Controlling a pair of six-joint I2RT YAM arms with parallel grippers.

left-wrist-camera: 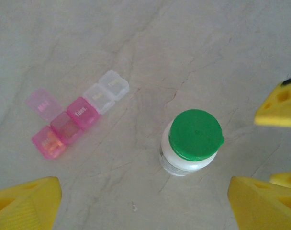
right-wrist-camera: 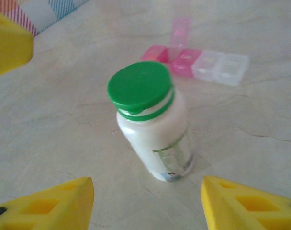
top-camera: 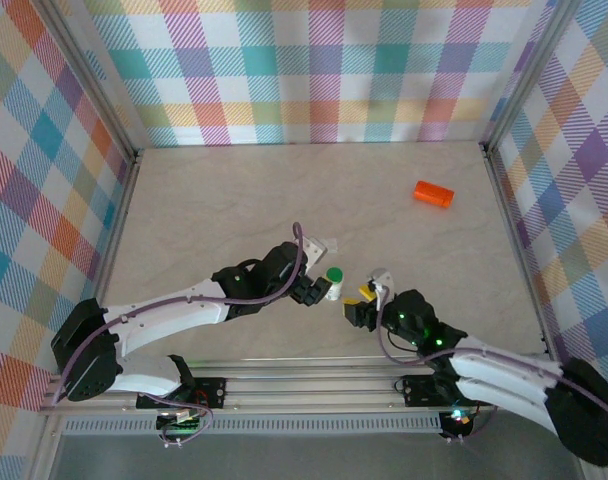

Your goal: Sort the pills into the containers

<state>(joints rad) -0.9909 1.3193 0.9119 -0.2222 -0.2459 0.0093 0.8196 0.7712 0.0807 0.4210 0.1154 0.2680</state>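
A small white bottle (top-camera: 334,284) with a green cap (left-wrist-camera: 195,134) stands upright on the table between my two grippers. My left gripper (top-camera: 311,291) is just left of it and open; its yellow fingertips (left-wrist-camera: 26,206) frame bare table short of the bottle (left-wrist-camera: 184,160). My right gripper (top-camera: 363,304) is just right of it, also open, and the bottle (right-wrist-camera: 157,132) stands a little beyond its fingertips (right-wrist-camera: 251,206). Neither touches the bottle. An orange vial (top-camera: 433,193) lies on its side at the far right. Orange pills show in the end pink compartment of the pill box.
A pink and clear strip of pill-box compartments (left-wrist-camera: 78,115) lies behind the bottle, one pink lid raised (right-wrist-camera: 180,31). Plaid walls (top-camera: 314,60) close the table on three sides. The marbled tabletop (top-camera: 224,200) spreads bare towards the back.
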